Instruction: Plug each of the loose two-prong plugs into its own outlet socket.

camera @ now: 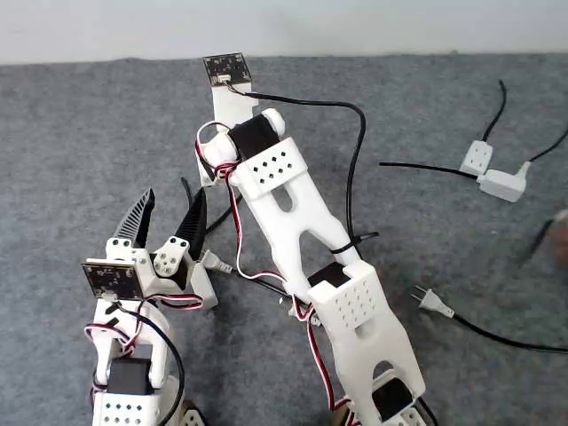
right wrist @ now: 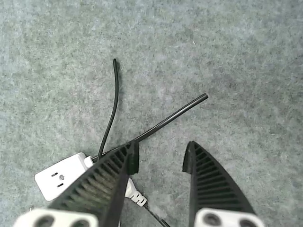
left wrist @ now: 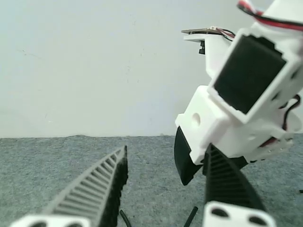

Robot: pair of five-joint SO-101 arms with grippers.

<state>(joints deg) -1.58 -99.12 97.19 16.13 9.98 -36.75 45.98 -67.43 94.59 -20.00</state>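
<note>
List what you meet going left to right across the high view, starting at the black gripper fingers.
left gripper → right arm → loose two-prong plug → white outlet socket → white cable-end block touching that socket.

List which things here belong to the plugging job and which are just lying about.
Job: loose two-prong plug; second plug; outlet socket; far socket block and white block beside it; left pincer and right pincer, both open.
Lying about: black cord ends; grey carpet.
</note>
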